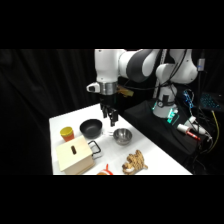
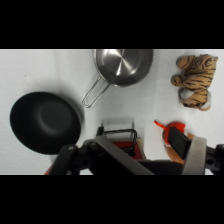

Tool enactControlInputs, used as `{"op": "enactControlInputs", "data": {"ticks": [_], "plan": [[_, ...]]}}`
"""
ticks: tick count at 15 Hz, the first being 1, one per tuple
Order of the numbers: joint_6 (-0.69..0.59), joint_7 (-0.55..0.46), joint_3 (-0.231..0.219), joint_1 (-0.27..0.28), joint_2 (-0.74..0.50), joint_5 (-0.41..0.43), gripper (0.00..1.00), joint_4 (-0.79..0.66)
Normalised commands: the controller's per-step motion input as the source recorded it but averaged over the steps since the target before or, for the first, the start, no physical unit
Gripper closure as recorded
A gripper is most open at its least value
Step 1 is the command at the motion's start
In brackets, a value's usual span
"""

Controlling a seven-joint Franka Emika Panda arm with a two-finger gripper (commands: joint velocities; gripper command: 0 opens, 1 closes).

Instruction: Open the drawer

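**Hovering above the bowls, drawer box low-left on the table**

Looking across from the side cam, you've got the gripper (image 1: 112, 120) hanging above the white table (image 1: 155, 152), roughly btwn the black bowl (image 1: 91, 128) and the small steel pan (image 1: 122, 135). It holds nothing you can see. Its fingers are spread wide open; the wrist cam shows mostly dark linkage at the bottom edge.

The drawer (image 1: 88, 148) sits in the pale wooden box (image 1: 74, 155) near the table's front-left, its dark wire loop handle (image 1: 94, 148) facing right, twd the steel pan. The box has a dark slot on top. In the wrist view the handle (image 2: 120, 134) shows just above the linkage, w/ the drawer front behind it.

Stuff around it:
- Black bowl: round, matte, just behind the box and near the handle. In wrist view (image 2: 46, 121) it fills the left side.
- Steel pan: shiny, round, w/ a wire loop handle; wrist view (image 2: 123, 65) has it at top centre, handle pointing down-left.
- Striped plush tiger (image 1: 133, 162): soft, tan w/ dark stripes, front-right of the box; wrist view (image 2: 194, 80) puts it at upper right.
- Yellow cup w/ orange-red lower part behind the box, left of the bowl.
- Orange-red item (image 1: 105, 171) at the table's front edge, partly cut off; can't tell what it is.

No readable labels or writing anywhere.
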Motion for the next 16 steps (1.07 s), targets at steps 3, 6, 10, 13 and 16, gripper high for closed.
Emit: {"op": "enactControlInputs", "data": {"ticks": [3, 6, 10, 13, 16], "plan": [[0.05, 0.01, 0.015, -0.007, 0.09, -0.009, 0.00, 0.08], [0.13, 0.03, 0.016, 0.007, 0.31, -0.048, 0.00, 0.33], [0.14, -0.03, 0.025, 0.026, 0.36, -0.055, 0.00, 0.43], [0.16, -0.11, 0.031, 0.027, 0.36, -0.036, 0.00, 0.39], [0.16, -0.24, 0.047, 0.005, 0.32, -0.019, 0.00, 0.31]]}}
